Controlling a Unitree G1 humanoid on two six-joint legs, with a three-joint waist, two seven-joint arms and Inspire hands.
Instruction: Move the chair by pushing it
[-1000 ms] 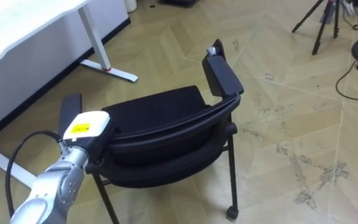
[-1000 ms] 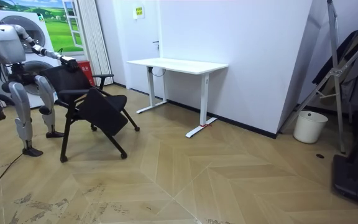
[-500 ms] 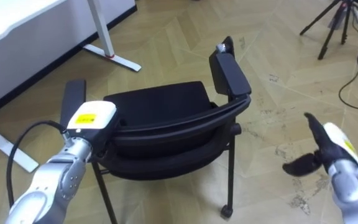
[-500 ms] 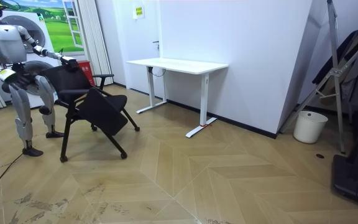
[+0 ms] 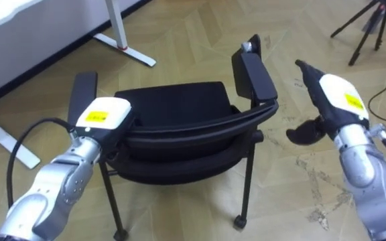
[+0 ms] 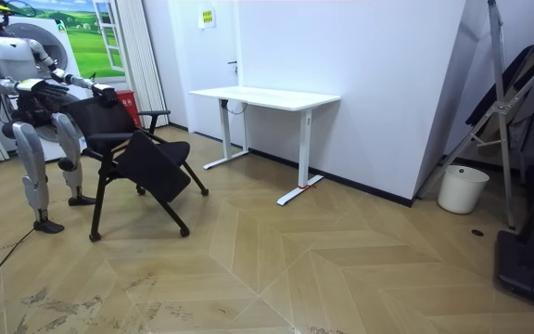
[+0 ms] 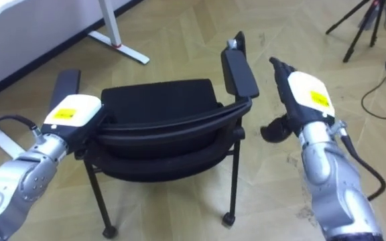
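Wood floor (image 5: 193, 33) holds the chair (image 5: 173, 117) just before me, desk (image 5: 5, 17) far left; my left hand (image 5: 102, 119) lies on its back's left end, grip hidden so I cannot tell, my right hand (image 5: 334, 100) hovers open beside the armrest (image 5: 254, 75), not touching: the push looks barely begun.

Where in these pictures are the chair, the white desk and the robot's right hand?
chair (image 5: 173, 107): left eye view, on its seat.
white desk (image 6: 267, 96): room view, on its top.
right hand (image 5: 327, 119): left eye view, on its back.
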